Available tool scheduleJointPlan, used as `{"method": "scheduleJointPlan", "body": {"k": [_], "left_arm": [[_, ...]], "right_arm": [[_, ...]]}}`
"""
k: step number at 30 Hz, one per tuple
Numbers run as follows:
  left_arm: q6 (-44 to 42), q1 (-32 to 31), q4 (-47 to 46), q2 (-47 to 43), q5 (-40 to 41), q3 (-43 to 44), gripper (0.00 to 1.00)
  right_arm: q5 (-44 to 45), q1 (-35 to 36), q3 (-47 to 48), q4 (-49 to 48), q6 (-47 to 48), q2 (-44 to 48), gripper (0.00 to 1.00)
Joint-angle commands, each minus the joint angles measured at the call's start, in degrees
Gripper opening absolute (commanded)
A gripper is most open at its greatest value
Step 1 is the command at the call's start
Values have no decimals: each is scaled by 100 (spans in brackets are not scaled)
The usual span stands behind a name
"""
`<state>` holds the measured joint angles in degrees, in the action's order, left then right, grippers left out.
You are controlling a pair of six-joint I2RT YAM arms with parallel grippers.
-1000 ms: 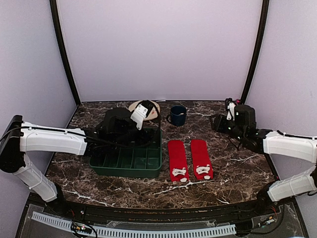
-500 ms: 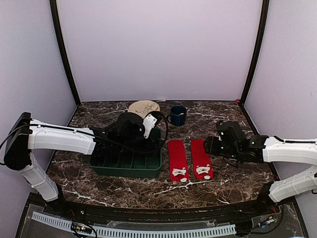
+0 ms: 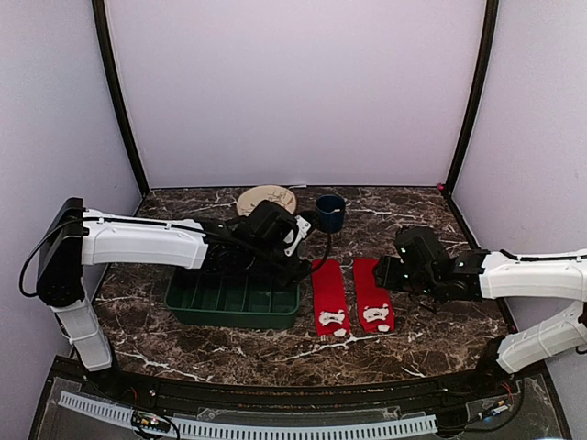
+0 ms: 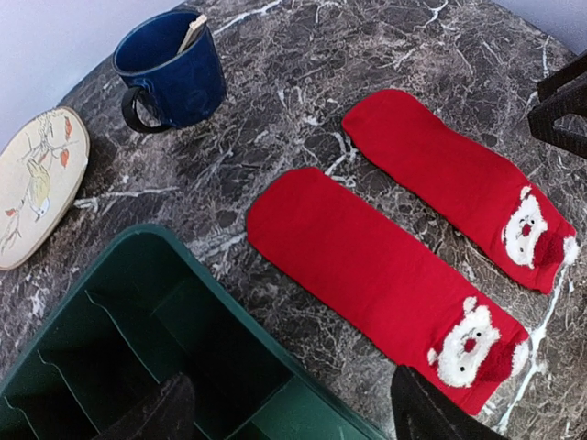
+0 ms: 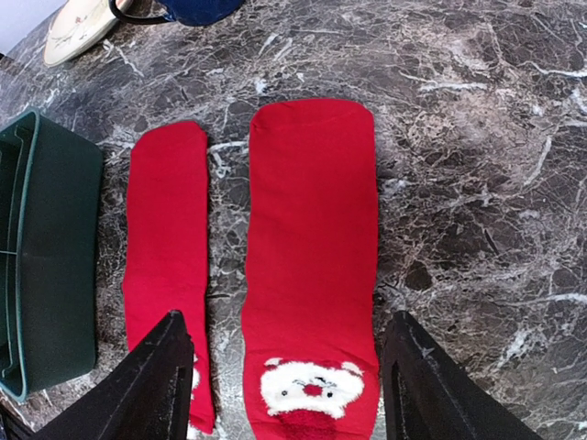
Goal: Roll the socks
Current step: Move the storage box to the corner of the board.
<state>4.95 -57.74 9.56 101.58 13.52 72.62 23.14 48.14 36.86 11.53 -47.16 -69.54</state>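
Green plastic bin (image 3: 234,298), split by dividers into compartments, sits on the marble surface (image 3: 431,321); from above, the left arm (image 3: 138,243) hides its far edge. A blue mug (image 4: 174,69) holds a pale stick (image 4: 193,32) too small to identify. The socks (image 3: 328,293) lie flat, side by side, just right of the bin, with Santa faces (image 4: 468,344) at their near ends. The left tool (image 4: 292,380) hangs spread above the bin's corner. The right tool (image 5: 286,316) hangs spread over the right-hand sock, gripping nothing. A bird-painted plate (image 4: 37,183) is cut off by the left wrist view's edge.
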Motion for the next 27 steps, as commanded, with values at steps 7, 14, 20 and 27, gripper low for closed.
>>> {"method": "scheduleJointPlan", "body": {"k": [7, 14, 20, 27], "left_arm": [[765, -256, 1839, 213, -14, 702, 74], [1056, -398, 2063, 220, -136, 650, 64], [1207, -456, 2200, 364, -133, 670, 58], [1284, -458, 2331, 549, -269, 761, 53]], "right_arm": [[193, 63, 158, 141, 1, -180, 66], [186, 58, 132, 129, 39, -233, 67], [178, 63, 136, 129, 39, -232, 67], [170, 58, 156, 151, 53, -247, 67]]}}
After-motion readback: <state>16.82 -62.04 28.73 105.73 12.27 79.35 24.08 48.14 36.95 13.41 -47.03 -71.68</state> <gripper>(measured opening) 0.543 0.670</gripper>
